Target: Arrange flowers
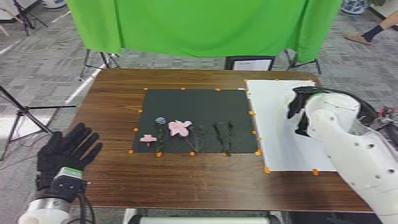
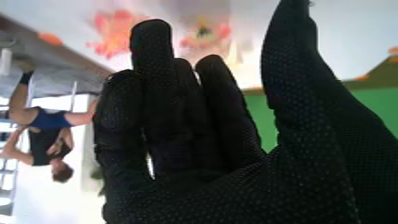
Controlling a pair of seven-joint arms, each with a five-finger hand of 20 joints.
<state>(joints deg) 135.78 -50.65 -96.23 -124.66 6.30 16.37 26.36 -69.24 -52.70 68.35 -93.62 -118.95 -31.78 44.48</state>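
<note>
- While hanging above the white sheet (image 1: pixel 282 135) with the right hand (image 2: pixel 266 200), at the right of the head view, seems to grip nothing: straight fingers, thumb well apart.
- Behind those fingertips, towards the top of the right wrist view, on white: a pink-orange bloom (image 2: pixel 115 30) and a yellow-centred bloom (image 2: pixel 202 35).
- Left of centre in the head view, across the lower half of the dark mat (image 1: pixel 195 102): a large pink flower (image 1: pixel 179 127), blue flower (image 1: pixel 161 120), small pink bloom (image 1: pixel 148 138) and green stems (image 1: pixel 223 136).
- Looks partly done, judging by that row; probably left to place or settle the blooms on white. Impossible to tell the intended final layout.
- In the way: the right arm (image 1: pixel 355 145), across much of the white sheet; also orange markers (image 1: pixel 266 170) along its edge.
- At lower left, beside the table (image 1: pixel 178 185), the left hand (image 1: pixel 64 152), spread and empty.
- Towards the top, green cloth (image 1: pixel 200 30).
</note>
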